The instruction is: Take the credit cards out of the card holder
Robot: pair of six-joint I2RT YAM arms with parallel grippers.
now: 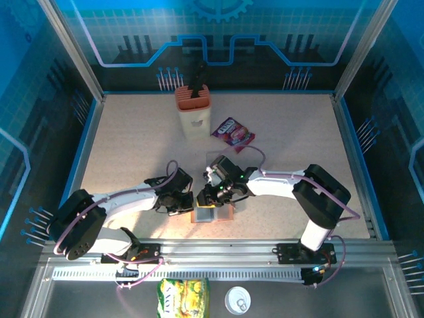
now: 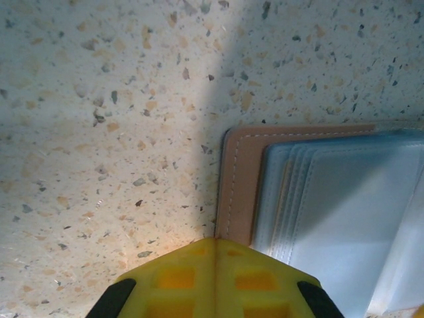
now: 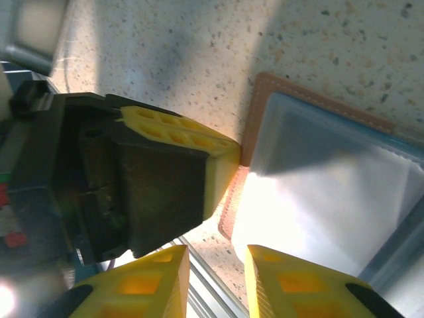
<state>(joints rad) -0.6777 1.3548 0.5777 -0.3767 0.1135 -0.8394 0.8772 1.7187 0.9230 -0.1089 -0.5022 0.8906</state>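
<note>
Well, the card holder [image 1: 212,213] lies open at the table's [image 1: 132,146] near edge, and none of the credit cards is out yet. The left gripper [image 2: 215,265] is closed, tip against its cover. The right gripper [image 3: 215,262] hovers narrowly parted, empty. A purple packet [image 1: 233,131] sits well behind; nothing blocks.
</note>
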